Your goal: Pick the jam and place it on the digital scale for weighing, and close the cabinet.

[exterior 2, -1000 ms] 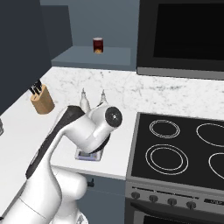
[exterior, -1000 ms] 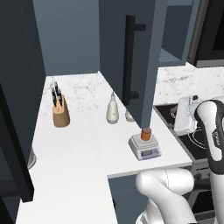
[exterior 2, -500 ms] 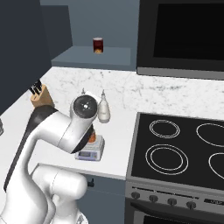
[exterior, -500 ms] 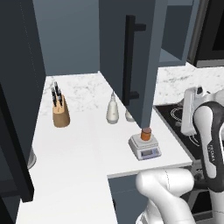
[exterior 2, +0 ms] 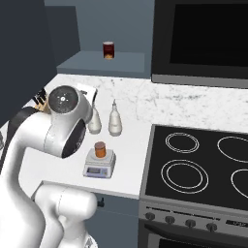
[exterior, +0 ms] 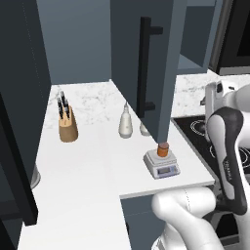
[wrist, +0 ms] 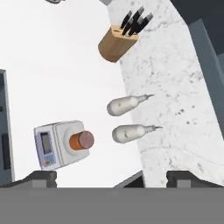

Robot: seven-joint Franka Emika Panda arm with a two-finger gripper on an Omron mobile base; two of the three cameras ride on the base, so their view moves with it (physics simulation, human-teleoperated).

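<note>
Gripper (wrist: 111, 176) jaws stand wide apart with nothing between them, high above the counter (wrist: 52, 65) and looking down on it. Well below sits the jam (wrist: 82, 140), upright on the flat top of the digital scale (wrist: 54, 148), so that part of the job looks done. From the base, the jam (exterior: 162, 149) on the scale (exterior: 161, 165) is near the counter's front edge, just beside the stove (exterior 2: 198, 169).

What is left is the cabinet (exterior: 146, 63). Its dark blue door stands swung out over the counter, with a long black bar handle (exterior: 145, 63) on it.

To do this step well, the hand should go to the door's flat face (not the handle side edge) and push it slowly and evenly toward the shelf. It should stay high, so the arm does not bump the jam or the two white bottles (wrist: 127, 105) standing by the wall. A knife block (exterior: 67, 127) stands well apart to the side.
</note>
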